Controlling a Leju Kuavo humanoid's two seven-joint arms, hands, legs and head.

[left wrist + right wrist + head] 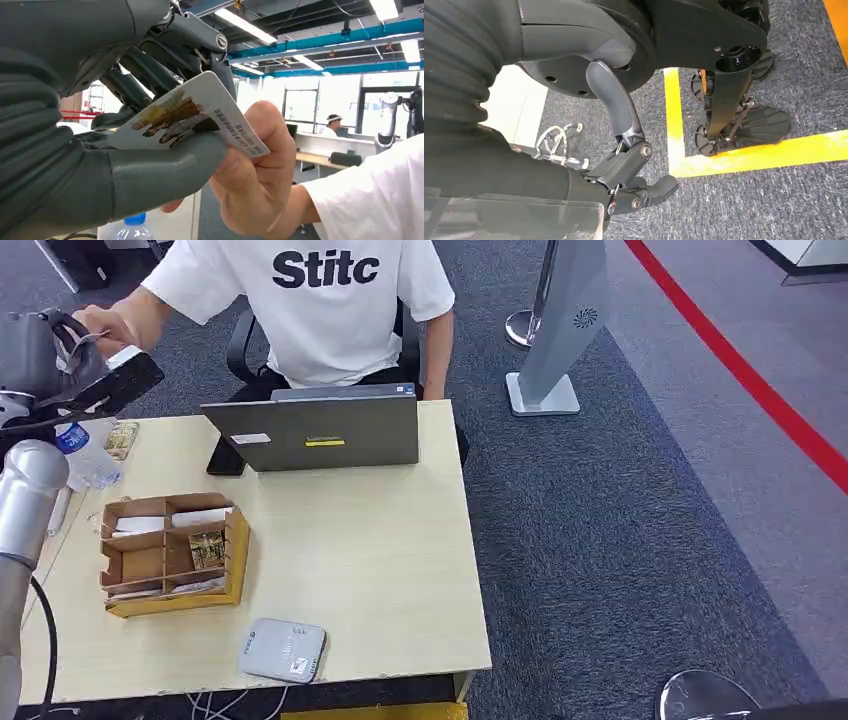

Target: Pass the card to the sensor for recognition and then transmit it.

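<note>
From the head view, the left hand is raised at ten o'clock past the table, meeting a person's hand; the sensor lies at six o'clock. At the left wrist, thumb and fingers pinch the card, the person's hand gripping it too. At the right wrist, the right hand hangs with fingers curled around nothing.

Wooden table with laptop, divided box, sensor.
</note>
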